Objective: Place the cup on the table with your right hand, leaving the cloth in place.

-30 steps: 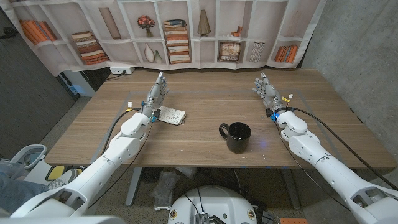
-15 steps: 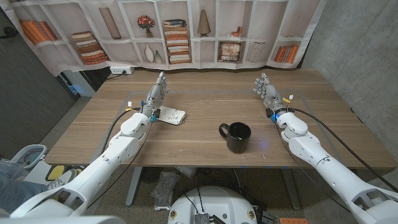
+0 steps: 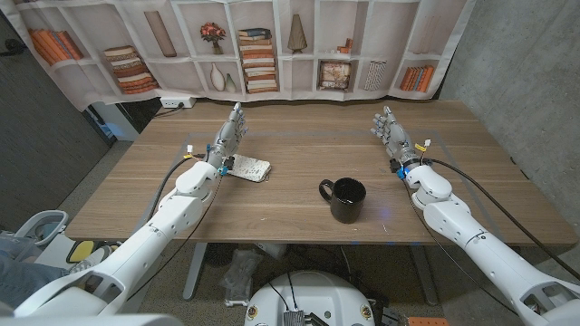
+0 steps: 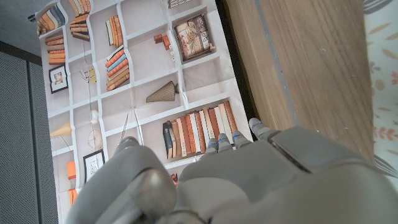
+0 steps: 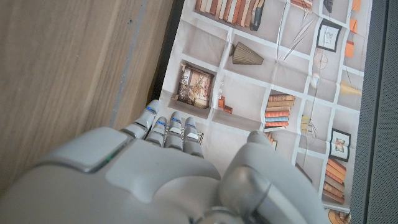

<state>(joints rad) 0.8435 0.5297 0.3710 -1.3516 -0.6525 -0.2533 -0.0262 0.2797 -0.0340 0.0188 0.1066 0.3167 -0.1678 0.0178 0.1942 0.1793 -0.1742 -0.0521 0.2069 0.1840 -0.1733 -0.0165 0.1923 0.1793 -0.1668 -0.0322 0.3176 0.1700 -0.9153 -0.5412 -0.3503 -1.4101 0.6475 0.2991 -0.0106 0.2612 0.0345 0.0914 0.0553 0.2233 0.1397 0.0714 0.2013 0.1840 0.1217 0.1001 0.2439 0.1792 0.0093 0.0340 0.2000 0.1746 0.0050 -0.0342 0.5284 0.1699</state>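
A black cup point(image 3: 346, 200) stands upright on the wooden table point(image 3: 308, 149), near the front middle, its handle pointing toward my left. A folded patterned cloth point(image 3: 250, 168) lies on the table to the left of the cup, just beside my left hand point(image 3: 230, 139). That hand is held edge-down above the table with its fingers straight and holds nothing. My right hand point(image 3: 388, 132) is held the same way at the right side of the table, well behind and to the right of the cup, holding nothing. The palm side of each hand shows in its own wrist view: left hand point(image 4: 249, 180), right hand point(image 5: 161, 174).
A printed bookshelf backdrop point(image 3: 263, 45) hangs behind the table's far edge. A grey wall point(image 3: 517, 63) stands at the right. A power strip point(image 3: 178, 102) lies on the table's far left corner.
My right arm has shifted very slightly to the right. The cup, the cloth and my left hand have not moved.
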